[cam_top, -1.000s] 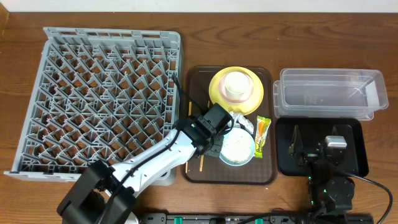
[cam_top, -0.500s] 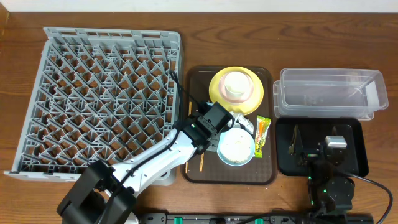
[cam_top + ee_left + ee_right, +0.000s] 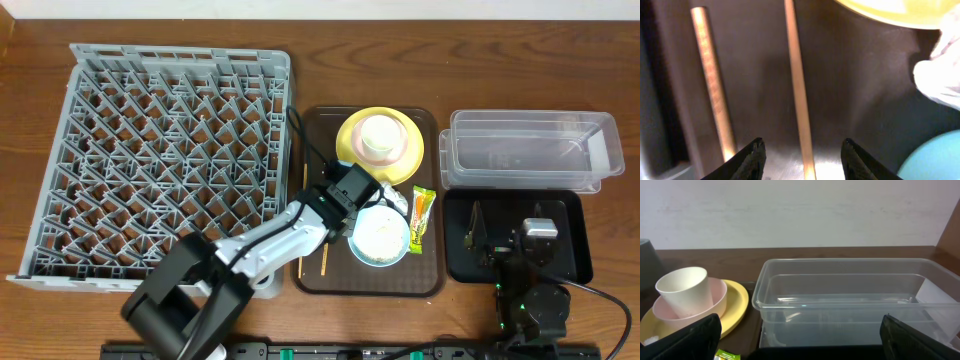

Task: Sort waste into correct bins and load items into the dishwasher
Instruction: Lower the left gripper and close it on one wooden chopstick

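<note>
No text, label, brand or number can be read in any view — the green-and-orange snack wrapper (image 3: 422, 217) carries print, but it is too small to make out.

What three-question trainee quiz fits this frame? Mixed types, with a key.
1. Multiple choice: what lies between the left gripper's open jaws? A) napkin B) chopstick C) wrapper
2. True or false: the white cup stands in a pink bowl on the yellow plate.
3. Fill in: the yellow plate rests on the ___ tray.
Key: 1 B; 2 true; 3 brown.
</note>
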